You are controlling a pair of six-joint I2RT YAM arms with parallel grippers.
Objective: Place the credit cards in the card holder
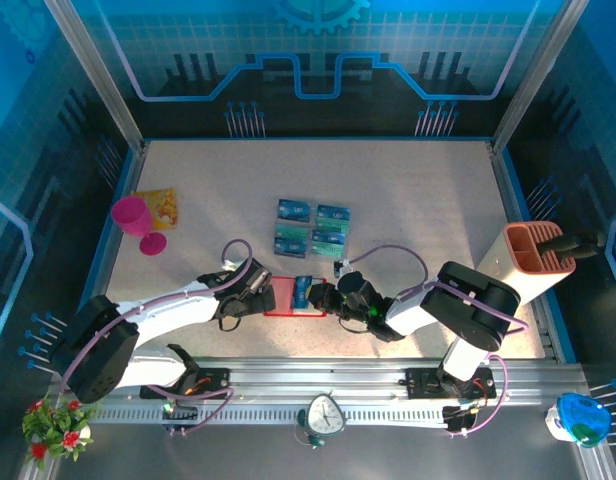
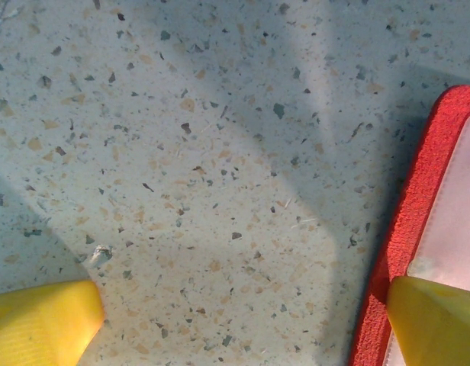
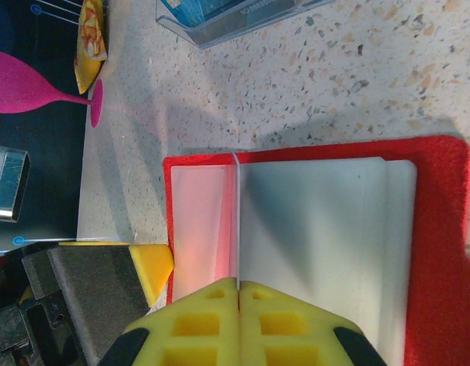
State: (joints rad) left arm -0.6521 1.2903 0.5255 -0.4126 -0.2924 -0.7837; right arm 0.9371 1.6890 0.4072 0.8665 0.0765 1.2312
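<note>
Right claw (image 3: 239,293) with card (image 1: 303,291) over holder (image 3: 437,252)

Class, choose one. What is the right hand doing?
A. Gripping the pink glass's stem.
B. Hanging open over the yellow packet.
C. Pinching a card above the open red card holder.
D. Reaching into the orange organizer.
C: the right hand is shut on a credit card, held edge-on above the open red card holder.

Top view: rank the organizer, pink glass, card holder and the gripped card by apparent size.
1. organizer
2. pink glass
3. card holder, partly covered, so its place against the glass is unsure
4. card, clearly smallest
</note>
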